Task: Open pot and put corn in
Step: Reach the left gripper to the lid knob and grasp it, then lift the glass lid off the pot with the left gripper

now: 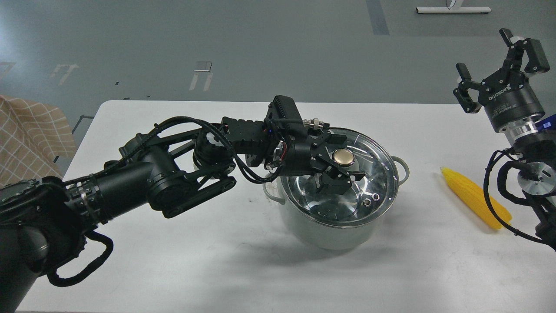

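Observation:
The pale grey-green pot (326, 229) stands at the middle of the white table (173, 261), covered by its glass lid (377, 173) with a brass-coloured knob (343, 157). My left gripper (341, 159) is down on the lid, open, with one finger (333, 140) behind the knob and the other (335, 183) in front of it; I cannot tell whether they touch it. The yellow corn (475, 198) lies on the table right of the pot. My right gripper (495, 54) is open and empty, raised above and behind the corn.
A checked beige cloth (26, 134) hangs at the table's left end. The pot's right loop handle (402, 167) points toward the corn. My left arm spans the table's left half. Grey floor lies beyond the far edge.

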Action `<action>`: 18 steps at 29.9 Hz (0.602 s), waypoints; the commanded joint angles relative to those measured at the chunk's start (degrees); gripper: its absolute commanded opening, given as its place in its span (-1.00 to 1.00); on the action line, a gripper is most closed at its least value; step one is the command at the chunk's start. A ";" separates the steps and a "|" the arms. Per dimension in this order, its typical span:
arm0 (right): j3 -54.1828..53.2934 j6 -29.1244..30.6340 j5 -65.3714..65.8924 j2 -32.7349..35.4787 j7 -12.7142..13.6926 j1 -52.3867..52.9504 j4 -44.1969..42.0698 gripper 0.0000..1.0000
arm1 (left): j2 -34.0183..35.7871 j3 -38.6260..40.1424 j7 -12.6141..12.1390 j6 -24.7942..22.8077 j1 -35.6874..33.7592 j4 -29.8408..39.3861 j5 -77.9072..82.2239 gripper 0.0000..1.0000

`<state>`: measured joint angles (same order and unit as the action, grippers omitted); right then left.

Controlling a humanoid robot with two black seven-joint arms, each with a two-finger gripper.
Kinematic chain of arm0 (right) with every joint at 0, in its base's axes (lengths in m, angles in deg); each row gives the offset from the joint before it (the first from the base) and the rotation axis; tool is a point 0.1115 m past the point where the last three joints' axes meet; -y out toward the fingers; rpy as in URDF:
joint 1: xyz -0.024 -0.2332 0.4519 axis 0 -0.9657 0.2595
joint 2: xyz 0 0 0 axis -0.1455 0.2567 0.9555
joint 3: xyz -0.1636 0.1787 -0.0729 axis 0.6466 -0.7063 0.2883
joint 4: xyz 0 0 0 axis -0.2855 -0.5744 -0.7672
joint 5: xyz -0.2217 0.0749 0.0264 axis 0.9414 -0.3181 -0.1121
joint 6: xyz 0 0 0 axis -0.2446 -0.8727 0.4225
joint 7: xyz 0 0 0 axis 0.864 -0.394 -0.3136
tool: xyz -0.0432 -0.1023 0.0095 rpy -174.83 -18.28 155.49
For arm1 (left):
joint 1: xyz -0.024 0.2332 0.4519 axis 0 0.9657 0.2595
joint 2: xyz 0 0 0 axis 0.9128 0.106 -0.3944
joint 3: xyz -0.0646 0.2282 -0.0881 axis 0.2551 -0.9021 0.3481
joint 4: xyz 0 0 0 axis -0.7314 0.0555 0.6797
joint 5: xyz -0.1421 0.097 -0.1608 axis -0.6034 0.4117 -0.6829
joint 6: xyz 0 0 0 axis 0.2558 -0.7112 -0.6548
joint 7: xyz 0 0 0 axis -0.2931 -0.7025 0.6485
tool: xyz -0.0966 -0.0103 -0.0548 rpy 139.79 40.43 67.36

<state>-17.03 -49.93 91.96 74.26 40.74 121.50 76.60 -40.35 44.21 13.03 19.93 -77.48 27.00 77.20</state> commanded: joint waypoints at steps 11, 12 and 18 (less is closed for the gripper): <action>0.00 -0.12 0.09 -0.20 0.00 -0.50 0.34 1.00 | 0.09 0.24 -0.16 0.27 0.55 -0.73 -0.01 -0.52; 0.00 -0.21 0.09 -0.20 0.00 -0.50 0.34 1.00 | 0.09 0.33 -0.16 0.18 0.46 -0.73 -0.01 -0.70; 0.00 -0.21 0.09 -0.20 0.00 -0.50 0.42 1.00 | 0.35 0.94 -0.08 0.18 -1.55 0.32 -0.01 -0.84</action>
<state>-17.03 -50.14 92.04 74.07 40.74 121.01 76.97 -40.21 44.83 12.83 20.12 -77.83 26.64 77.20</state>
